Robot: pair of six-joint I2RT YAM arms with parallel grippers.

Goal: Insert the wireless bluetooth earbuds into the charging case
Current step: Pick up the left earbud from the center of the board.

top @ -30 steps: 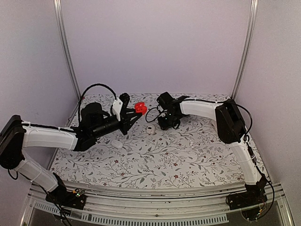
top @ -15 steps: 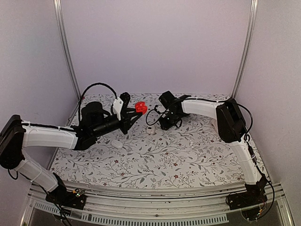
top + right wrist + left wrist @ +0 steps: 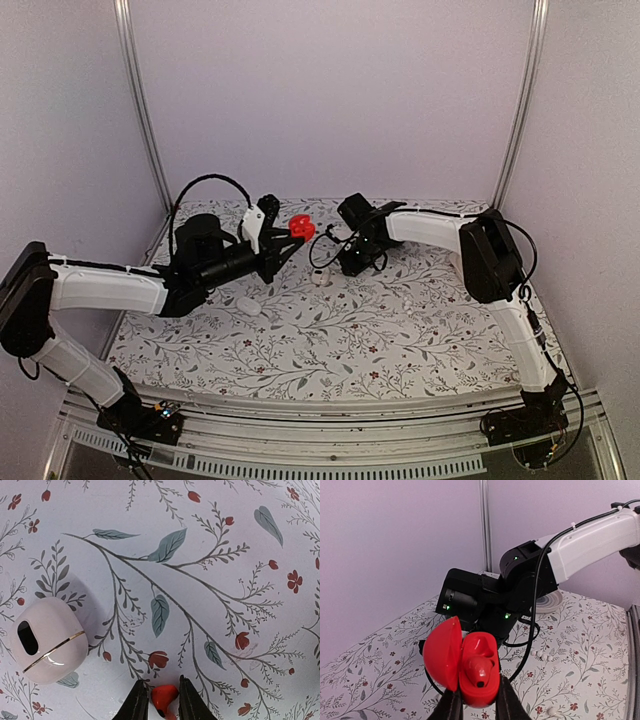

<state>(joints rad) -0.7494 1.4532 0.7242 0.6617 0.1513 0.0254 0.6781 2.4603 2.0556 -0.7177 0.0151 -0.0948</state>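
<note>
Earbud (image 3: 164, 696) was between your right gripper's closing jaws low by the table (image 3: 225, 555), right of the cream-white pod (image 3: 47, 640), while your left gripper (image 3: 476, 700) clamped the open red charging case (image 3: 470, 691) up just left of the middle, probably so the empty slot faced the incoming bud.

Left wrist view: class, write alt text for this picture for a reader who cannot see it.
The left gripper pinches an open red charging case, one red earbud seated in it and the other hollow empty. Behind it, the right arm, black at the wrist, reaches down over a floral-patterned table.
</note>
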